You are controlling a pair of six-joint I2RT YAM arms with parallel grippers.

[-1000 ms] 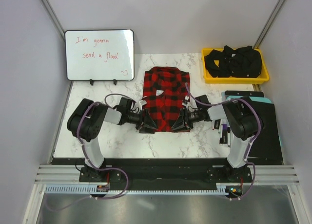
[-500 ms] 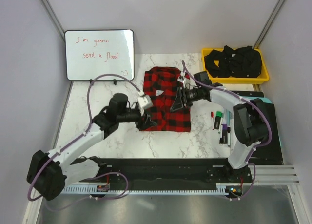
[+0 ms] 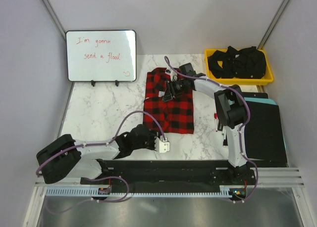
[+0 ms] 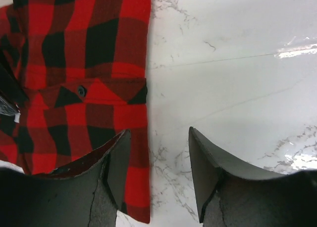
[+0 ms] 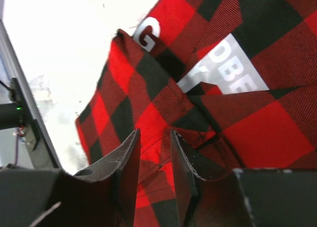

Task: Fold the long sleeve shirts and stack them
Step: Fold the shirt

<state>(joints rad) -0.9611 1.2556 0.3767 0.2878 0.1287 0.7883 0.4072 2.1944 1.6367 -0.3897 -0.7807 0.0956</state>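
Showing whiteboard (image 3: 101, 55) "I'm gonna send a flood", shirt (image 3: 168, 108) label (image 5: 233, 71) "OBE"

One flannel shirt (image 3: 171, 113), one whiteboard (image 3: 101, 55), one yellow bin (image 3: 237, 80).

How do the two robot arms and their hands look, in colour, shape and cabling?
Both have white links and bulky black joints: left arm, right arm. A thin purple cable loops along each. The left hand and right hand each have two dark, wedge-shaped fingers.
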